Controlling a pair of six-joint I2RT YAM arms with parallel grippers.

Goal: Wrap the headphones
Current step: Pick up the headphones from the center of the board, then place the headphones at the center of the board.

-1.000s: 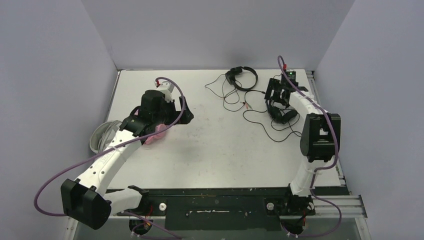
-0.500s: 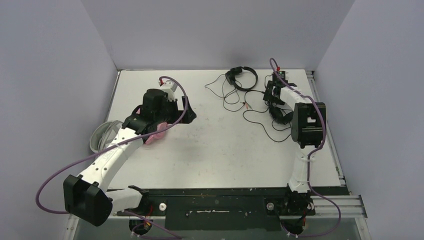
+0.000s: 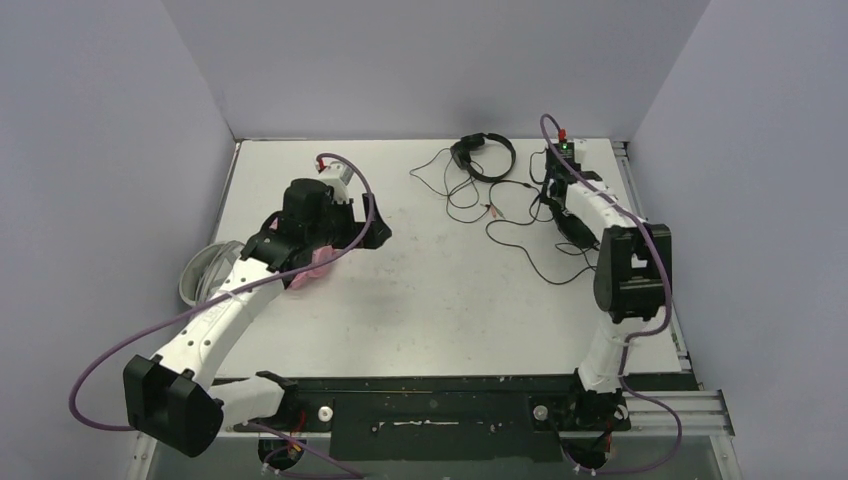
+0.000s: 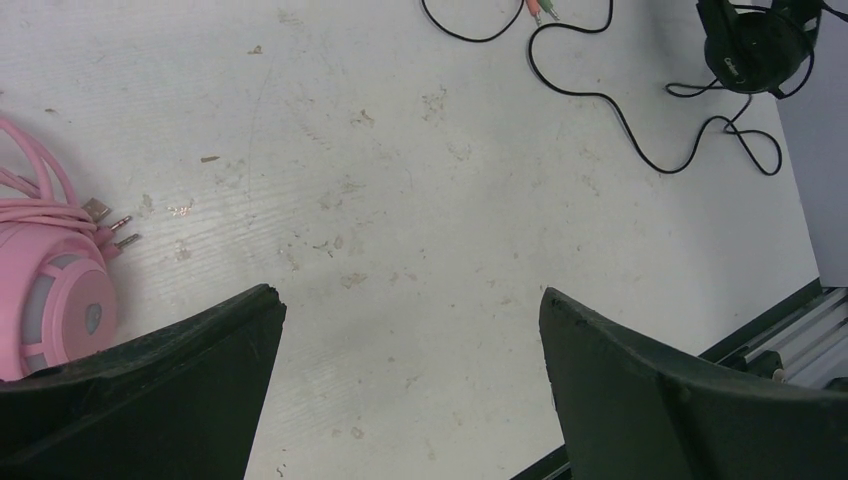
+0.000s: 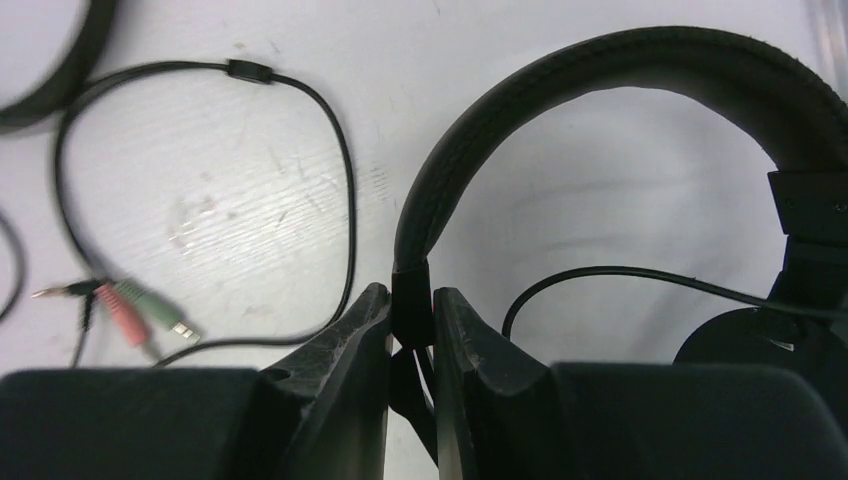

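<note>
A white table (image 3: 440,310) stands between pale lilac walls (image 3: 430,60). From above we see the left gripper (image 3: 378,232) hanging over the table's left half. The pink headset (image 3: 312,268) lies partly under its arm, and the white-grey headset (image 3: 200,275) sits at the table's left edge. One black headset (image 3: 485,155) lies at the far middle with its cable loose. The other black headset (image 3: 575,232) lies near the right edge, where the right gripper (image 3: 555,195) reaches down.

In the left wrist view we find the jaws spread wide over bare table, holding nothing. The pink headset sits by the left-hand finger, its pink cable (image 4: 30,190) bunched beside it. The other black headset shows in the upper right corner.

In the right wrist view we see the fingers drawn narrow, pinching the headband (image 5: 600,60) of the other black headset. Its ear cup (image 5: 760,345) rests at the right. Pink and green plugs (image 5: 130,310) lie on the table to the left.
</note>
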